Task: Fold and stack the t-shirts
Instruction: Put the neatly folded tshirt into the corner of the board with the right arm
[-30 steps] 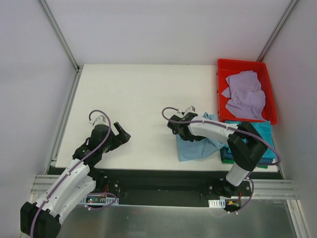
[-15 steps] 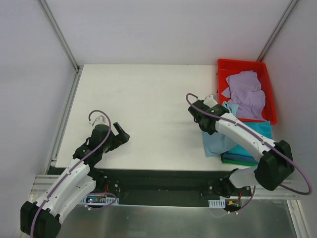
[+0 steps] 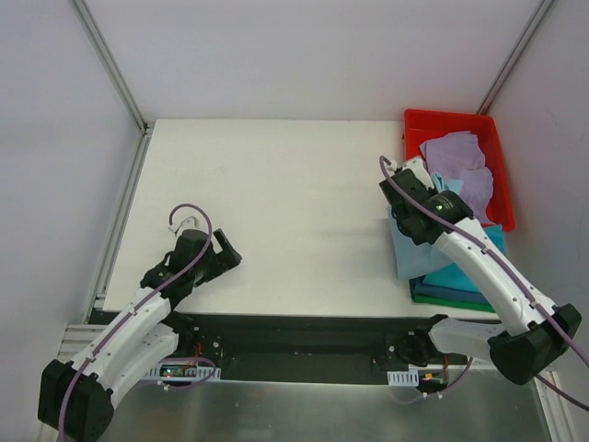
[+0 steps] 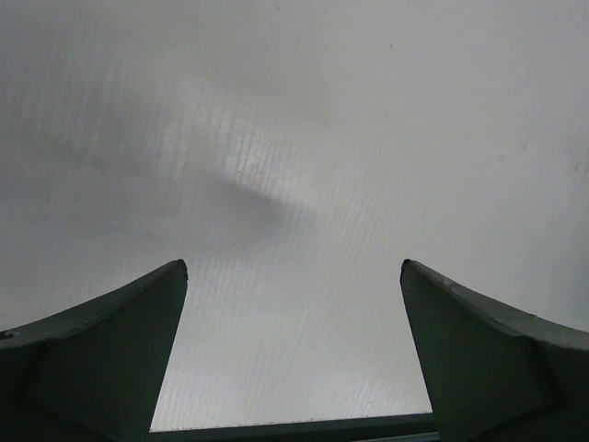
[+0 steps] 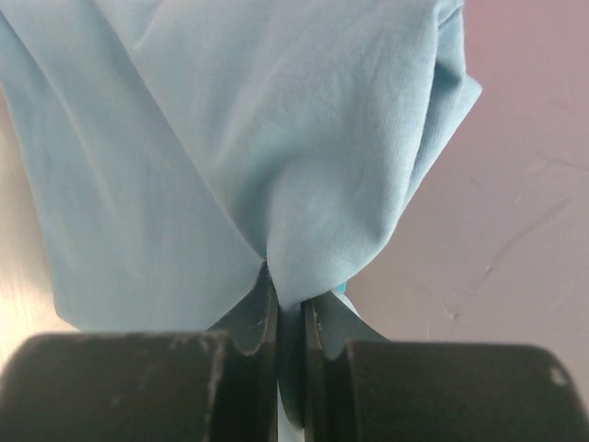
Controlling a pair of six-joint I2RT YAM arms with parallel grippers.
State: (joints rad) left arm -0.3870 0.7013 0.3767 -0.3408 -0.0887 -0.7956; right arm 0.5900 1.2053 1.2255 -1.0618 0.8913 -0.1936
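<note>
Fabric of light blue t-shirt (image 5: 230,138) sits pinched in right tool (image 5: 290,308); left tool (image 4: 293,265) gapes empty over worktop (image 3: 276,175).

White table (image 3: 276,184), red bin (image 3: 451,115), lavender t-shirt (image 3: 456,166), teal t-shirt (image 3: 495,238), light blue t-shirt (image 5: 230,138) — plain, unprinted where visible.

A white table (image 3: 258,184) stands inside plain pale grey walls (image 3: 304,55), framed by slanting metal struts (image 3: 109,63) and a near aluminium rail (image 3: 75,339), under soft, even light.
</note>
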